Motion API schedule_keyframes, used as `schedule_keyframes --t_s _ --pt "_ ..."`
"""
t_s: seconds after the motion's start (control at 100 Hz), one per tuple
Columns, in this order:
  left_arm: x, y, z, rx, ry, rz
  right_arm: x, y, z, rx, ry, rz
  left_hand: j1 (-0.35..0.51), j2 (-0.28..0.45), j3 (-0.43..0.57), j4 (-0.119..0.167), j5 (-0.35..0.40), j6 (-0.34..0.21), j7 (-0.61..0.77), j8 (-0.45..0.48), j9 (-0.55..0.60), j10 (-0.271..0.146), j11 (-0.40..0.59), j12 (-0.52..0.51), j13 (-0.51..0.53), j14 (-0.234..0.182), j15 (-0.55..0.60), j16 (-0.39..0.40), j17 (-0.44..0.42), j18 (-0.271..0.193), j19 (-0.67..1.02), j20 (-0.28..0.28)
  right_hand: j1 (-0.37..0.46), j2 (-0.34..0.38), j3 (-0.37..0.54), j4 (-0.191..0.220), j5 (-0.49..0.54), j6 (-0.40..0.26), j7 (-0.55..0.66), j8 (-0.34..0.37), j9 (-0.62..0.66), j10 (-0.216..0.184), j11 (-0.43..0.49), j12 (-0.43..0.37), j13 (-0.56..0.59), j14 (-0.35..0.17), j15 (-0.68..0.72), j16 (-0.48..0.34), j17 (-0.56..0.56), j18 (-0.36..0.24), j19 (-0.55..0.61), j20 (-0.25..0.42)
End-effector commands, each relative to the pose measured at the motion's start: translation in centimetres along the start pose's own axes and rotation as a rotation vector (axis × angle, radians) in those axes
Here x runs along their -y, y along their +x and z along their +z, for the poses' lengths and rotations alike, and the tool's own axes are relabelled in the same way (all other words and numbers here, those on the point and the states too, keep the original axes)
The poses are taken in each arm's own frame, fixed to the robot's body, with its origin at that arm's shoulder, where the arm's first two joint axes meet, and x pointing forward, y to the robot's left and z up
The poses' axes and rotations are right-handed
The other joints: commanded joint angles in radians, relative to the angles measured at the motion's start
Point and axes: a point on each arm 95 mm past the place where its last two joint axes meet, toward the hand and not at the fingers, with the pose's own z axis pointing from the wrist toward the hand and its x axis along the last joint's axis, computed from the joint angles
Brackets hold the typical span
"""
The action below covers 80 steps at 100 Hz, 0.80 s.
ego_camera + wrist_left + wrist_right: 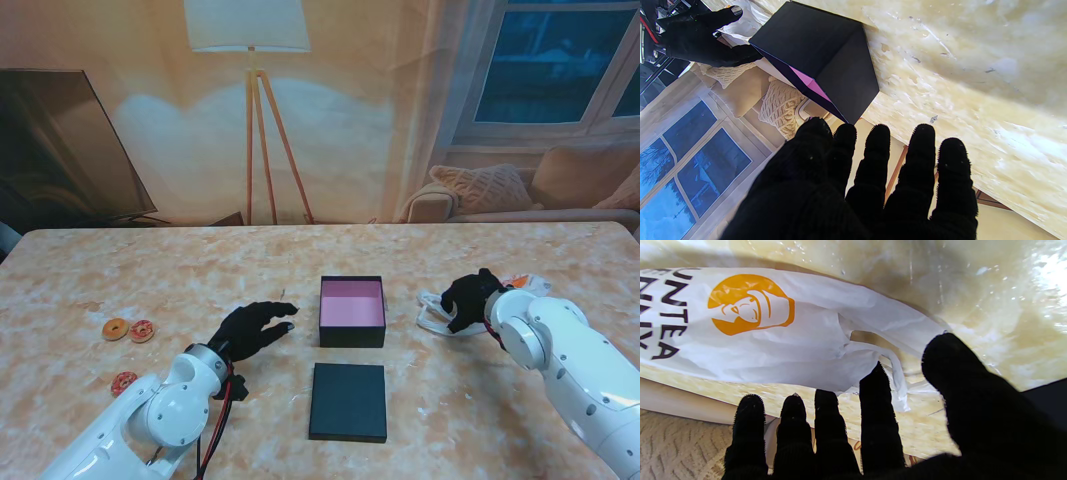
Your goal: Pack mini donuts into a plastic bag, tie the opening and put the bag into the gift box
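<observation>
Three mini donuts lie at the table's left: two side by side (115, 328) (142, 331) and one nearer to me (124, 382). The open black gift box (352, 311) with a pink inside sits mid-table; its black lid (348, 401) lies flat nearer to me. My left hand (255, 328) hovers open just left of the box (826, 56), fingers (923, 156) spread, holding nothing. A white plastic bag (440, 310) with an orange logo (750, 305) lies flat at the right. My right hand (472, 298) is open over the bag's handle (870, 350), fingers apart.
The marbled table (200, 270) runs wide to the far edge. Beyond it stand a floor lamp (262, 120), a dark screen at the left and a sofa with cushions at the right.
</observation>
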Motion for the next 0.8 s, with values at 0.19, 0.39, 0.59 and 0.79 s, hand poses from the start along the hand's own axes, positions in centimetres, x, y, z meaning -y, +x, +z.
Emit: schedule_keyframes --t_s 0.19,0.39,0.59,0.79 --pt "-0.1 0.1 -0.1 -0.003 -0.014 -0.002 0.3 0.5 0.8 0.009 0.020 -0.045 -0.031 -0.010 0.041 -0.002 0.004 -0.017 0.017 0.011 -0.032 -0.020 -0.014 -0.005 -0.018 -0.005 -0.020 -0.008 -0.016 0.014 -0.017 0.004 0.005 -0.054 0.058 0.003 0.043 -0.042 0.093 0.077 -0.009 0.022 0.040 0.015 0.038 0.008 0.066 0.022 0.050 -0.024 0.025 0.000" --pt "-0.1 0.1 -0.1 -0.003 -0.012 -0.001 0.4 0.6 1.3 0.015 0.028 -0.050 -0.037 -0.012 0.051 -0.003 0.003 -0.017 0.017 0.011 -0.030 -0.023 -0.014 -0.004 -0.016 -0.004 -0.020 -0.007 -0.015 0.016 -0.018 0.007 0.057 -0.106 0.037 -0.116 0.043 -0.178 0.390 0.278 0.012 0.016 0.063 0.024 0.045 0.003 0.094 0.022 0.058 -0.025 0.025 0.009" --pt "-0.1 0.1 -0.1 -0.004 -0.012 0.000 0.4 0.8 1.4 0.013 0.029 -0.029 -0.041 -0.013 0.059 -0.004 0.004 -0.017 0.017 0.012 -0.028 -0.022 -0.014 -0.004 -0.017 -0.004 -0.020 -0.006 -0.016 0.020 -0.018 0.010 0.086 -0.142 0.030 -0.145 0.068 -0.278 0.612 0.469 0.062 0.001 0.097 0.048 0.074 -0.003 0.121 0.035 0.067 -0.027 0.030 0.013" --pt "-0.1 0.2 -0.1 -0.004 -0.013 0.000 0.2 0.8 1.5 0.004 0.005 -0.016 -0.045 -0.015 0.065 -0.004 0.005 -0.019 0.018 0.012 -0.027 -0.021 -0.015 -0.004 -0.015 -0.005 -0.019 -0.005 -0.015 0.021 -0.018 0.013 0.087 -0.081 0.019 -0.141 0.155 -0.305 0.712 0.601 0.115 -0.018 0.130 0.071 0.117 -0.015 0.152 0.050 0.086 -0.030 0.037 0.018"
